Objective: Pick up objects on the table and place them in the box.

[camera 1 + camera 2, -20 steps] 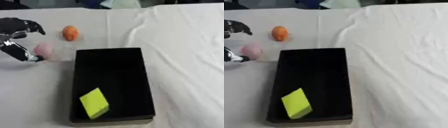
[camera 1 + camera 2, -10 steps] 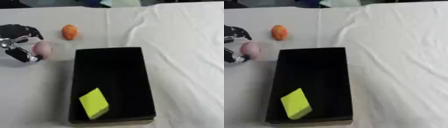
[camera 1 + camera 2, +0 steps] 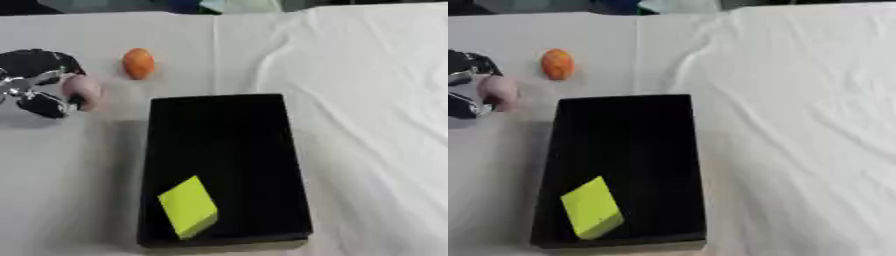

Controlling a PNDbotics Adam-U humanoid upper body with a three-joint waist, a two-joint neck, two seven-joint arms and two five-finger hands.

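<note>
In my left eye view, my left hand (image 3: 39, 87) sits at the left edge over the white cloth-covered table (image 3: 367, 100), fingers and thumb curled around a small pale pink object (image 3: 83, 91). The pink thing is blurred; it looks roundish, slightly taller than wide, so I cannot tell a clear long axis. It lies left of the black box (image 3: 223, 145), off the box's far left corner. An orange roundish object (image 3: 137, 63) rests on the cloth just beyond, with no clear long axis. The box's long axis runs away from me. Inside it, near the close end, a yellow-green block (image 3: 188, 205) lies tilted, its long axis slanting.

In my right eye view, my hand is mostly cut off by the left edge, with the pink object at its fingers.
</note>
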